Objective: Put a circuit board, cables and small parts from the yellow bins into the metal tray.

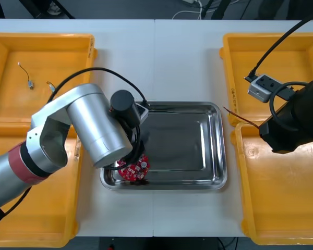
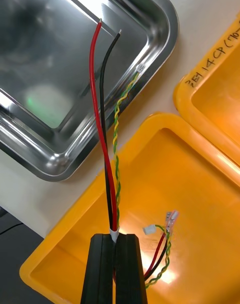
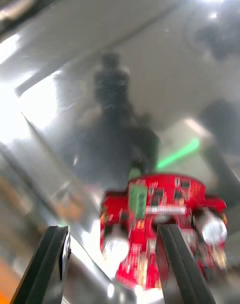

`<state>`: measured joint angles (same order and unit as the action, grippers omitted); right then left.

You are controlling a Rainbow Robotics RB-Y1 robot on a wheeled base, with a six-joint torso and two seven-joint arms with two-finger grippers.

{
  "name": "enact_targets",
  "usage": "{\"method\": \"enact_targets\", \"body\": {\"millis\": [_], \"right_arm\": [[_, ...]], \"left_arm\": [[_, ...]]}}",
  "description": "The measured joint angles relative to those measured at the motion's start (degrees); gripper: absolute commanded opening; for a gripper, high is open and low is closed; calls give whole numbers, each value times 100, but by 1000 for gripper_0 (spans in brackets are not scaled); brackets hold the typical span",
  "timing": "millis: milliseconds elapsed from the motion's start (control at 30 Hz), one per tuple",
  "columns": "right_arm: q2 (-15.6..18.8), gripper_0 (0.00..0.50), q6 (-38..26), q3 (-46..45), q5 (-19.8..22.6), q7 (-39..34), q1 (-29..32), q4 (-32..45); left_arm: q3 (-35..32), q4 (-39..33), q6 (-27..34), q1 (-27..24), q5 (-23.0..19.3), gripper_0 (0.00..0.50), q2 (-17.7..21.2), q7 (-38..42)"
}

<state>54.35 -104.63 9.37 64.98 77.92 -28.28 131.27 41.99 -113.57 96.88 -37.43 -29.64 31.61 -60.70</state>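
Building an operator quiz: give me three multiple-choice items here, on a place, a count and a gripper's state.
1. Where does the red circuit board lie? A) in the metal tray's near left corner B) in a far bin C) on the table
2. How many yellow bins are there? A) two B) four C) six
3. The right gripper is: A) open B) shut on the cable bundle C) shut on a board
1 A: it lies inside the rim, by the open left gripper. 2 B: two at each side. 3 B: it clamps the bundle over the near right bin.
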Motion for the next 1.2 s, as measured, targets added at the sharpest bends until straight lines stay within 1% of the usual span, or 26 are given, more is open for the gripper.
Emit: {"method": "enact_targets", "body": {"millis": [133,300,400,500,633,700,833,933,1067,1200], "right_arm": [[1,0,186,311,-78,1,-124,0],[1,0,390,994,-281,3,-440,0],[-1,0,526,1375,-344,5,-623,0],[-51,0,577,1672,-454,7,-761,0],[-265,0,579,1999,-632,16,-957,-49],[-410,0,580,2178,-787,25,-1055,-100],[-683,0,590,2545,-1225,81,-1195,-128],[-832,0,731,2816,-1516,352,-1235,-135],[-893,0,1017,3167,-1782,425,-1242,-180],[-895,0,1146,3513,-1978,559,-1244,-266]], "left_arm": [[-594,-376,536,0,-286,500,2,0],[-1373,-674,1154,0,-667,500,11,-1],[-1913,-694,1254,0,-910,500,12,-9],[-2402,-694,1259,0,-1030,500,13,-25],[-2857,-687,1270,0,-1069,500,41,-152],[-3030,-638,1271,0,-1104,500,81,-333],[-3338,-358,1273,-1,-1121,500,183,-902],[-3622,-58,1273,-1,-1124,500,235,-1399],[-4017,340,1274,-12,-1062,500,250,-1740],[-4198,730,1274,-101,-764,500,273,-1745]]}}
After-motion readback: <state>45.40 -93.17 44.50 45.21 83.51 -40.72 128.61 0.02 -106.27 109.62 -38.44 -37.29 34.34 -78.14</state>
